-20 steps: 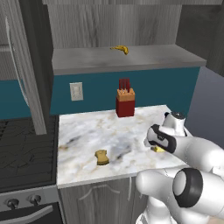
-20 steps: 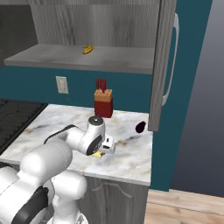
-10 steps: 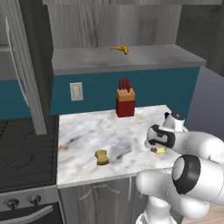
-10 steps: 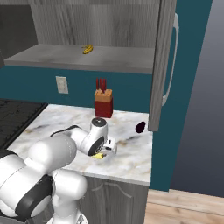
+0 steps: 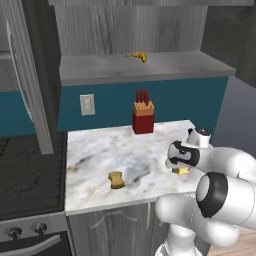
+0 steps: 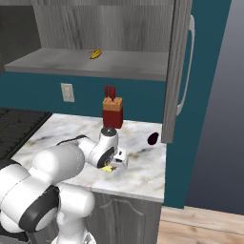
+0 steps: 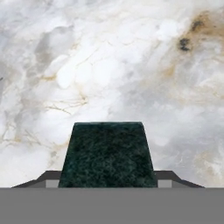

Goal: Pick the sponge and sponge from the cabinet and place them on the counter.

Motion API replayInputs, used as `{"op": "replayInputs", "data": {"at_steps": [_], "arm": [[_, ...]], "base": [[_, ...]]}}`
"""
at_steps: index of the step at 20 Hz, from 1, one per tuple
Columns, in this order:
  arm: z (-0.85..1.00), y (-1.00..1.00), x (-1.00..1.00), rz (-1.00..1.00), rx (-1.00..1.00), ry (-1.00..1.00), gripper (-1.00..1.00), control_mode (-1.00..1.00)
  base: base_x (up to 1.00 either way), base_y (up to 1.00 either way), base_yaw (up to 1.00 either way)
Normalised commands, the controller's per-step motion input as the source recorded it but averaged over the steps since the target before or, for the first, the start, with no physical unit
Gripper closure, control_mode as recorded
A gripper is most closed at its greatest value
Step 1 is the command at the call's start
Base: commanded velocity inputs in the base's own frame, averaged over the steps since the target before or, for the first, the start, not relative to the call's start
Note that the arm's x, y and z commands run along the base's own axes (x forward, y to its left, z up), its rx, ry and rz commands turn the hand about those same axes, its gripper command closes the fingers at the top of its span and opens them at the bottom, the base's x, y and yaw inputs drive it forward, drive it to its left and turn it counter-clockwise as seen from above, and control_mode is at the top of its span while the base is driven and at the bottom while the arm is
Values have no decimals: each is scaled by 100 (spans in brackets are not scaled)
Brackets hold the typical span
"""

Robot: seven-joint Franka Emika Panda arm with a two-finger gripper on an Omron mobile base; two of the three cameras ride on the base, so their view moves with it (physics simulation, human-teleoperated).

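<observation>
The tool (image 6: 114, 164) grips the green-topped sponge (image 7: 108, 154) between its tips, low over the worktop (image 5: 100, 160) in front of the knife block (image 5: 142, 117), presumably to set it down. The tan sponge (image 5: 116, 179) already lies front-left of that block.

On the worktop (image 5: 100, 150) a sponge (image 5: 116, 179) lies near the front edge, a knife block (image 5: 143, 118) at the back, a second sponge (image 7: 108, 155) right, under the gripper (image 6: 114, 164). A banana (image 5: 137, 56) lies on the shelf (image 5: 150, 67) above.
</observation>
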Motion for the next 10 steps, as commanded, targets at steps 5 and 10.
{"op": "replayInputs", "data": {"at_steps": [5,10], "arm": [[-1,0,-20,0,0,-6,-100,-100],[0,1,-17,0,0,-9,-100,-100]], "base": [[0,0,0],[0,0,0]]}}
